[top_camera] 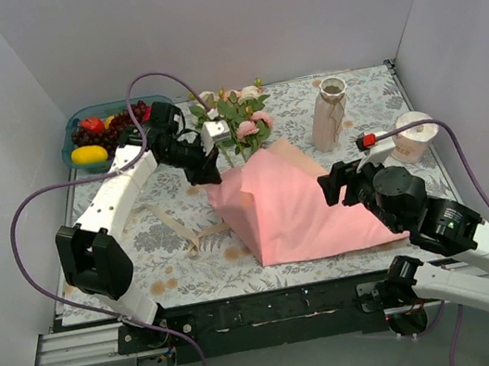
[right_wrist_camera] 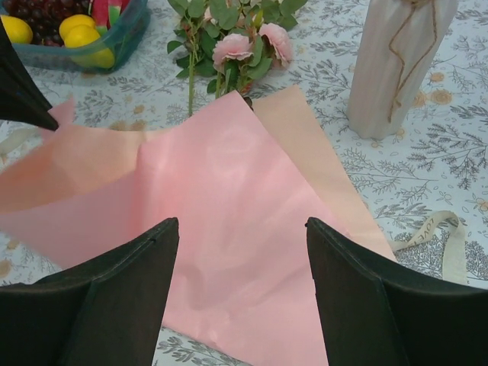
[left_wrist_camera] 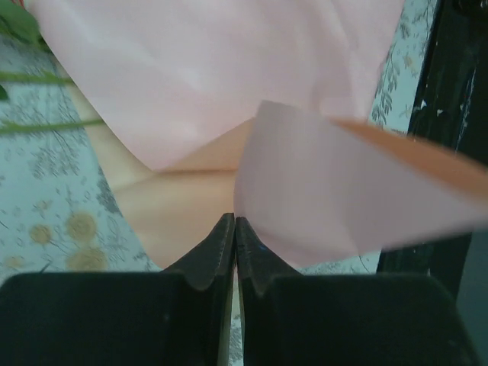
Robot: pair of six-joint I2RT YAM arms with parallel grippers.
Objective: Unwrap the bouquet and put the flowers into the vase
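Nearest the lens are my own black fingers. My left gripper (left_wrist_camera: 235,227) is pressed together at the bottom centre of its wrist view, nipping a raised corner of the large pink-salmon paper sheet (left_wrist_camera: 191,69). My right gripper (right_wrist_camera: 242,225) stands wide apart and holds nothing, low in its own view above the same sheet.

From overhead the sheet fills the centre of the frame, tented up at its upper left corner where I pinch it. The long-stemmed pink and cream roses (top_camera: 238,118) lie at upper centre, their stems running under the paper's top edge. The off-white bottle-shaped ceramic vase (top_camera: 329,114) stands upright to their right, apart from them.

The left wrist view shows the sheet's peach underside and the thin stems at its left edge. Only the overhead view shows the white tape roll (top_camera: 411,138) at the right.

The teal plastic tray of fruit (top_camera: 74,117) sits upper left. The cream ribbon (top_camera: 192,234) lies loose left of the sheet. My right arm hides the sheet's lower right corner.
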